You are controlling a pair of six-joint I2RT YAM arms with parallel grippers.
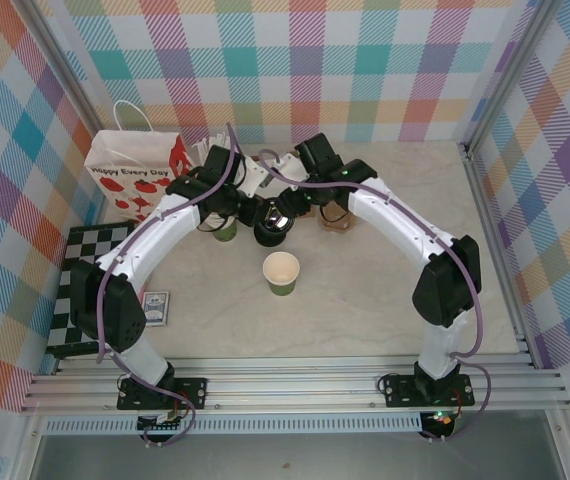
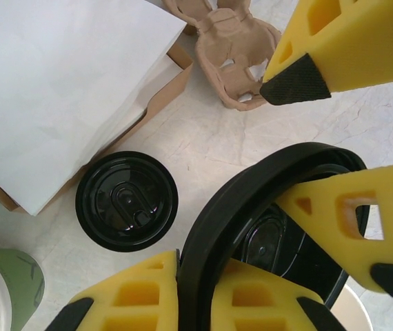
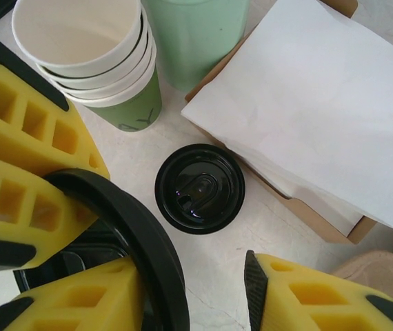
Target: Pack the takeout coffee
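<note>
Over on the left of the table the paper bag [image 1: 130, 165] stood upright, and I could not see into it. Just right of it stood the stack of spare cups [image 3: 86, 48]. My left claw [image 2: 200, 289] was pinched narrow on the rim of a black lid [image 2: 217, 210], holding it on edge. Nearer my bases, well apart from both claws, the takeout cup [image 1: 282, 272] stood open on the table, with no lid on it. My right claw [image 3: 193, 283] stood parted astride that same lid's rim, gripping nothing. A second lid [image 3: 200, 187] lay beside the napkins [image 3: 320, 103]. Farther right sat the cardboard carrier [image 1: 340, 215], with no cup in it that I could see. I judged the job barely begun: the lidding and then the packing were both left to do.
</note>
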